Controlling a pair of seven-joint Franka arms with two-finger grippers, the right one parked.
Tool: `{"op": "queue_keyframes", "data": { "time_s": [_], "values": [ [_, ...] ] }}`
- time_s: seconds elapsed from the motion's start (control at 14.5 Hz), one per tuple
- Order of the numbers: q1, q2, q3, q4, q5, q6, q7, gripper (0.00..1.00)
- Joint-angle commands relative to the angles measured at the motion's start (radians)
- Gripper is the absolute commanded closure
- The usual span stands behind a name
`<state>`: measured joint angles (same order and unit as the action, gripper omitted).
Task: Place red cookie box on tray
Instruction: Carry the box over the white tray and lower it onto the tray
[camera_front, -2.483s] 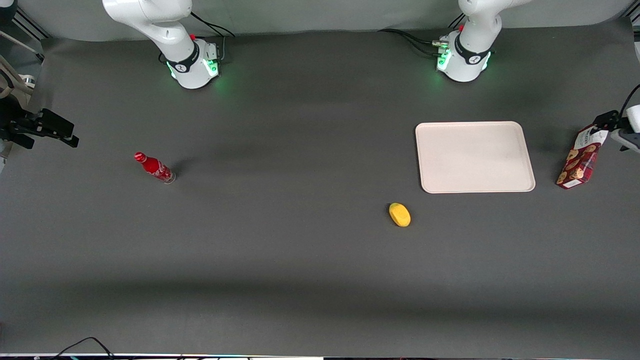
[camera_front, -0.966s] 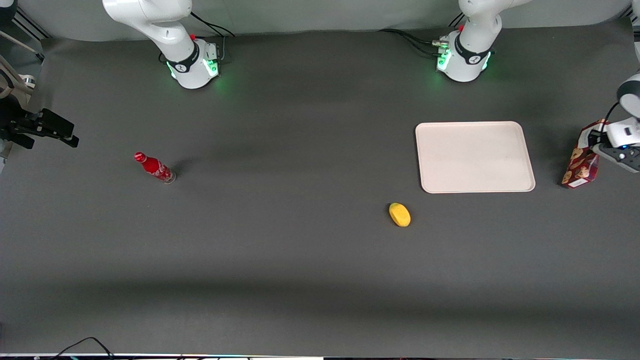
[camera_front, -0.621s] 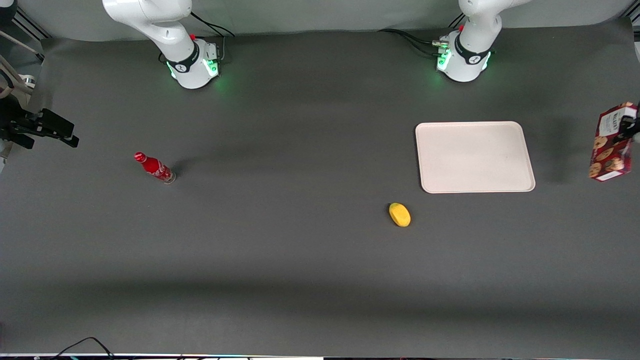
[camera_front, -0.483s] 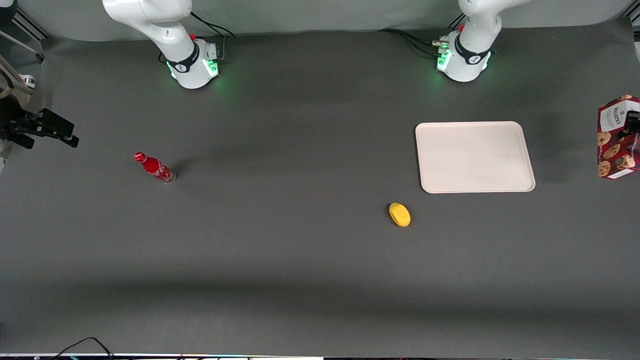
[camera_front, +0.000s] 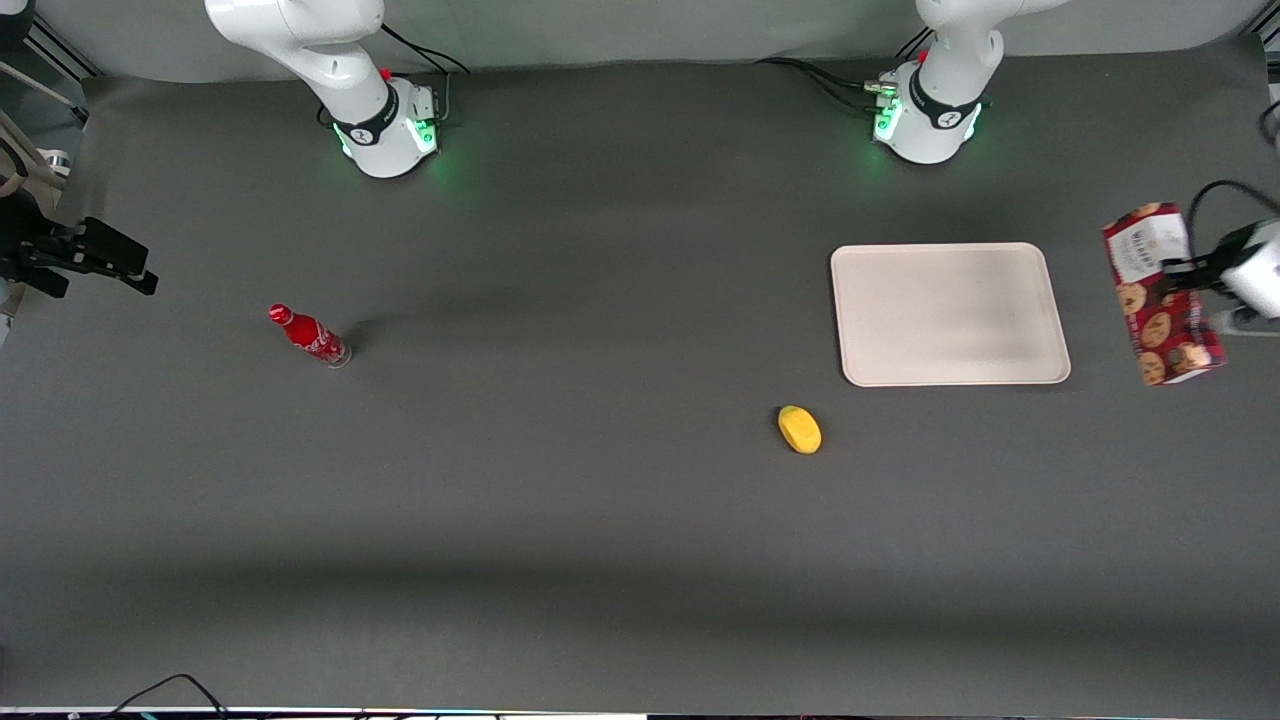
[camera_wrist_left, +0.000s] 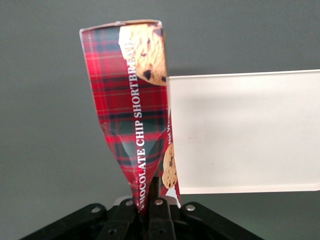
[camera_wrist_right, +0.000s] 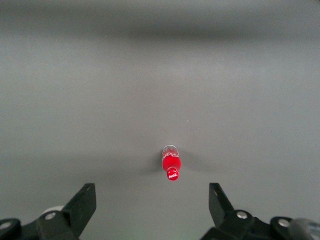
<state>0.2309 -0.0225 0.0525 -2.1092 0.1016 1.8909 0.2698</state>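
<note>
Tool (camera_front: 1190, 272) clamps red cookie box (camera_front: 1162, 292) aloft, seemingly just outside tray (camera_front: 948, 312) edge.

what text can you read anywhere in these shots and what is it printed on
"CHOCOLATE CHIP SHORTBREAD" runs along the narrow side of the red cookie box, which the gripper holds, jaws shut on it, in the air beside the tray.
The white label at the box's end: too small to read.
White script on the red bottle: too small to read.
The tray and the yellow object: none.
</note>
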Motion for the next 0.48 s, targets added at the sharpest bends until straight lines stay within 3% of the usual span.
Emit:
{"op": "queue_keyframes", "data": {
  "time_s": [0.0, 0.41],
  "values": [
    [-0.001, -0.005, -0.025, -0.104, 0.032, 0.040, -0.089, 1.00],
    [-0.002, 0.006, -0.034, -0.337, 0.030, 0.256, -0.072, 1.00]
  ]
}}
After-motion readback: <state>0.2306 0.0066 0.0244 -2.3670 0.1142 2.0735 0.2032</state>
